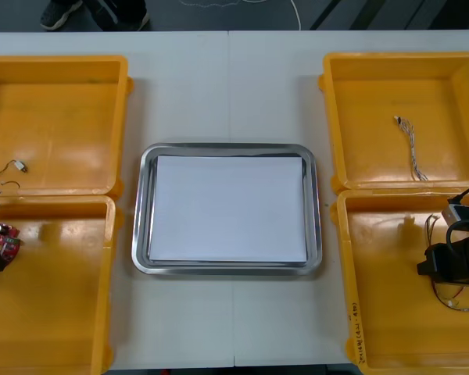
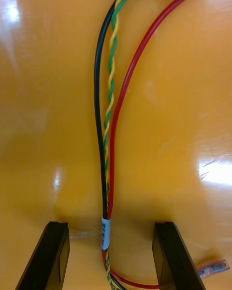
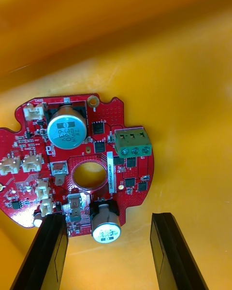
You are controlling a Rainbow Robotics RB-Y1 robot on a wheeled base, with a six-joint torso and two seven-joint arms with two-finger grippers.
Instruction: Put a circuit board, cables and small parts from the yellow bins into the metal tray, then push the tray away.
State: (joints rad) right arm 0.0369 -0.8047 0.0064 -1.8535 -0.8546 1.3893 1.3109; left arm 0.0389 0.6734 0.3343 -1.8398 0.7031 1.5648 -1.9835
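Fingers (image 3: 46, 251) of the left gripper (image 3: 107, 220) are held open low in a bin (image 3: 183, 77). The board (image 3: 133, 171) is seen lying flat, mostly beyond the tips, with only its near edge between them. If they are closed there, a capacitor (image 3: 105, 224) could be pinched and the board tipped or dropped. The tray (image 1: 143, 234), well apart from both grippers, is unfilled. The right gripper (image 2: 110, 224) is likewise held open, with a cable (image 2: 108, 140) laid midway between its fingers. So thin a bundle could be lost from the grip.
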